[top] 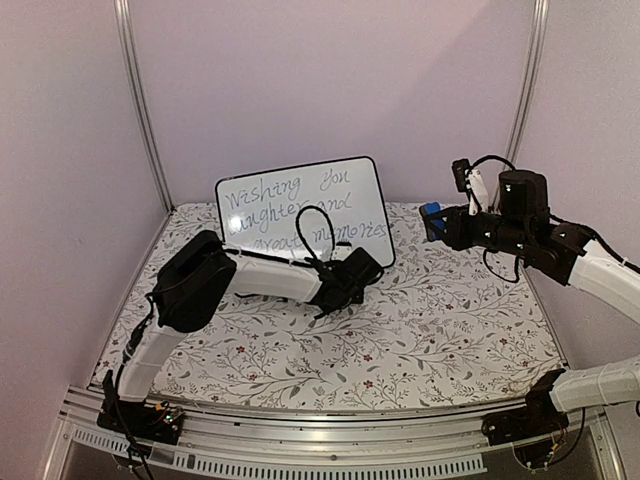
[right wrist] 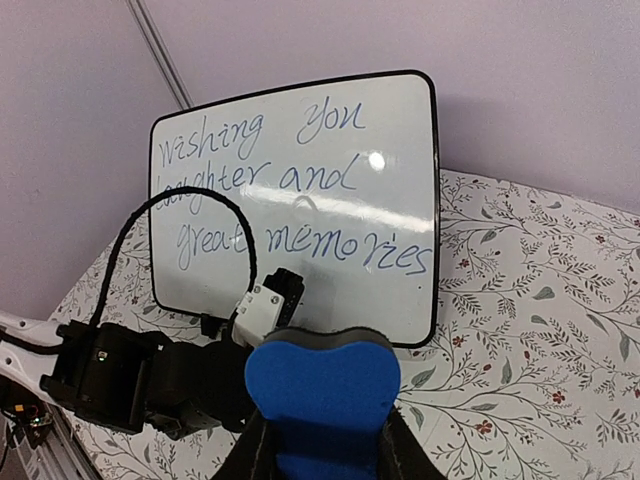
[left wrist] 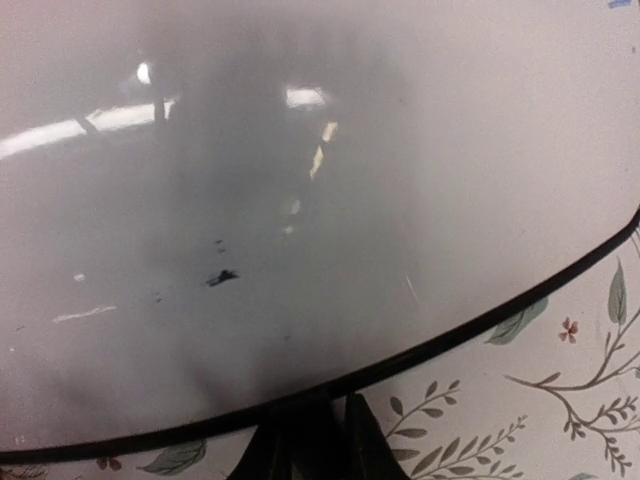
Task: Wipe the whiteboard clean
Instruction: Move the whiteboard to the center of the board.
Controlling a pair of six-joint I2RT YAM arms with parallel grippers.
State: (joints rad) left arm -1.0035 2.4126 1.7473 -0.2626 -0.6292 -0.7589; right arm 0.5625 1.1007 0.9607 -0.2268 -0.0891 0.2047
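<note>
The single whiteboard [top: 300, 205] stands tilted back against the rear wall a little left of the middle of the flowered table [top: 450, 330], carrying three lines of blue cursive writing. The left gripper [top: 362, 268] sits at the board's lower rim, its fingers [left wrist: 265, 455] close below the black edge; whether it grips anything cannot be told. The right gripper [top: 436, 225] hangs in the air well to the right of the board, closed around the one blue eraser [right wrist: 320, 395].
</note>
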